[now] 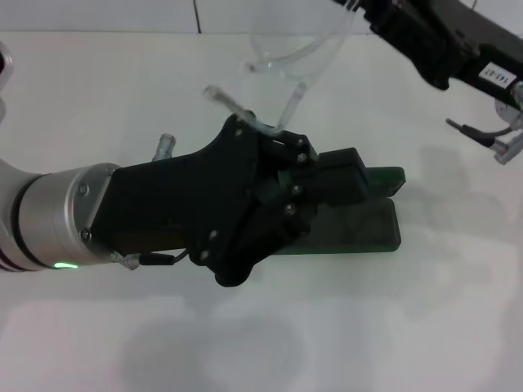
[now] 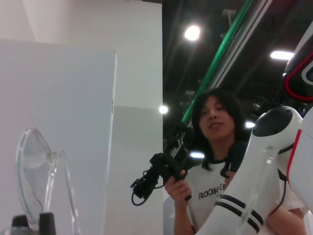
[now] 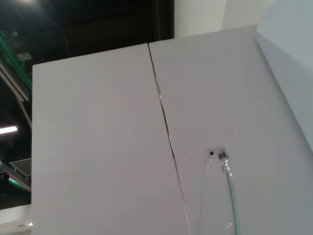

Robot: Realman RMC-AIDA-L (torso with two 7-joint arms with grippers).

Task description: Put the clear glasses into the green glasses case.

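Head view: left tool [image 1: 339,175] over case [image 1: 359,233], grip state unclear; right tool [image 1: 359,10] clamps glasses [image 1: 282,61].
Left wrist: lens [image 2: 32,169] upright.
Right wrist: temple arm [image 3: 229,196] only.

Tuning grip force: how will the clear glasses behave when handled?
Likely light: the clear glasses sit raised between the right gripper, far right, and the left gripper above the green glasses case. Thin curved temples probably flex, and may snap if squeezed hard. Smooth clear plastic looks slippery.
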